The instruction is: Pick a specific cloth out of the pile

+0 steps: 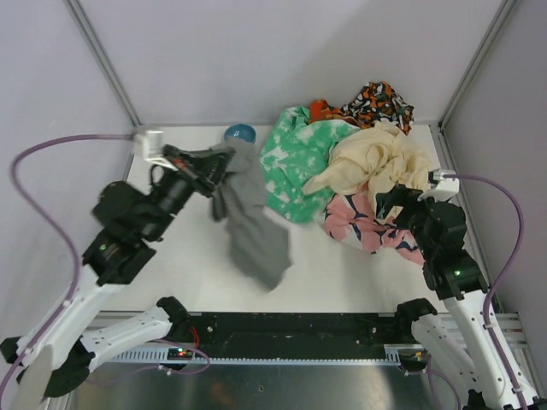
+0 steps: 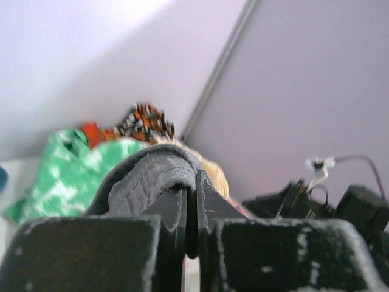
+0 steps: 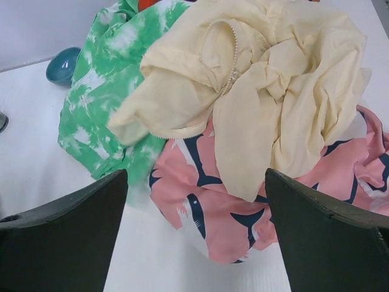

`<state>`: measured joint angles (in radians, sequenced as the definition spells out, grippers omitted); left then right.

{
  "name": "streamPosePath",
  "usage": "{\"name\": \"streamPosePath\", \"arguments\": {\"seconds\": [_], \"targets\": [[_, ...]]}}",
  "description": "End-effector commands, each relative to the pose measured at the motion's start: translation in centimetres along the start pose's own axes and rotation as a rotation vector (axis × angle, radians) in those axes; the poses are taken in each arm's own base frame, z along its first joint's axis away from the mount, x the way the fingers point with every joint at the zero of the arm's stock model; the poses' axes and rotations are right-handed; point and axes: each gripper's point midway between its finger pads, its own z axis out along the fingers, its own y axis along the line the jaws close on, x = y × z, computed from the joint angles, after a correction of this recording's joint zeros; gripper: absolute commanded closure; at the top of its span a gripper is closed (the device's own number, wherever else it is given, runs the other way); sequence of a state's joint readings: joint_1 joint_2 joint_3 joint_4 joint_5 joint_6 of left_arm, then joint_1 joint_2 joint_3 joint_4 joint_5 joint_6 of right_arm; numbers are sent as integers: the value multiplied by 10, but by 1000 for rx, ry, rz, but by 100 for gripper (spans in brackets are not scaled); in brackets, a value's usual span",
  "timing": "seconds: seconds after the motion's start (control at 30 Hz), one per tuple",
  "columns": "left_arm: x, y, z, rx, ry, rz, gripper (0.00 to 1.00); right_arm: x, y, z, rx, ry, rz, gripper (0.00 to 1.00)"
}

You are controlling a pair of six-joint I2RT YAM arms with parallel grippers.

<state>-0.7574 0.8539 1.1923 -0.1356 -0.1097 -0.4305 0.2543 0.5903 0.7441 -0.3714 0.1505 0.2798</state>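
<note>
The grey cloth (image 1: 252, 226) hangs from my left gripper (image 1: 224, 162), lifted clear of the pile and blurred at its lower end. In the left wrist view the jaws (image 2: 190, 201) are shut on a fold of the grey cloth (image 2: 149, 176). The pile (image 1: 359, 171) lies at the back right: green-and-white mottled (image 1: 295, 158), cream-beige (image 1: 376, 162), pink with dark sharks (image 1: 359, 222), orange-black-white (image 1: 376, 102). My right gripper (image 1: 397, 201) is open and empty, just above the pink cloth (image 3: 225, 201) and cream cloth (image 3: 267, 91).
A teal bowl (image 1: 240, 133) sits at the back of the white table (image 1: 188, 273), behind the grey cloth; it also shows in the right wrist view (image 3: 62, 65). Grey walls and metal frame posts enclose the table on three sides.
</note>
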Motion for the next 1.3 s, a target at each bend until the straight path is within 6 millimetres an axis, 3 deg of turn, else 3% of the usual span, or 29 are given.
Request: {"name": "streamPosePath", "arguments": {"seconds": [0.0,0.13,0.27,0.43,0.6,0.7,0.8,0.83,0.87,0.97,1.0,1.07,1.27], "targets": [[-59,11,-18,-118,-151,93,99,-3,2,2,-2,-21,-5,1],[-74,31,-30,-239,-195,118,99,3,3,4,-8,-3,-16,1],[-49,79,-39,-461,-185,128,99,9,5,6,-18,15,-23,1],[2,135,-59,-696,-162,106,98,12,7,9,-20,26,-37,1],[57,169,-83,-806,-112,47,94,17,6,11,-12,39,-44,1],[105,191,-98,-860,-41,-15,91,20,6,12,-11,48,-42,1],[169,216,-110,-915,117,-79,85,21,5,14,9,52,8,1],[191,225,-116,-938,187,-109,82,22,5,15,17,53,31,1],[209,233,-122,-961,252,-146,71,22,6,15,14,54,48,1],[241,246,-137,-1009,385,-220,24,22,9,16,2,56,62,1],[241,246,-139,-1017,405,-229,12,22,9,17,7,56,70,1],[229,240,-137,-1017,408,-237,3,21,6,16,20,51,81,1],[166,205,-127,-890,273,-259,0,14,3,9,34,16,83,1]]}}
